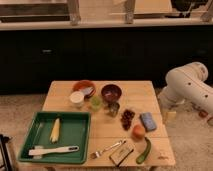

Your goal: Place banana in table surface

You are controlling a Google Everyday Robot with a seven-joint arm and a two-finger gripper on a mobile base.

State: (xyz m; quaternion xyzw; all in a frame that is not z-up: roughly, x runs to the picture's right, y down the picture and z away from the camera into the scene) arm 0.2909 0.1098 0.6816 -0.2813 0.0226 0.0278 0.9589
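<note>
The banana is pale yellow and nearly straight. It lies lengthwise near the middle of the dark green tray, which sits on the front left of the wooden table surface. My white arm bends in from the right, past the table's right edge. My gripper appears to hang at the arm's lower end beside that edge, far from the banana and holding nothing that I can see.
A white-handled utensil lies in the tray's front. On the table are a red bowl, white cup, green cup, dark bowl, blue sponge, an orange, green cucumber-like piece and fork.
</note>
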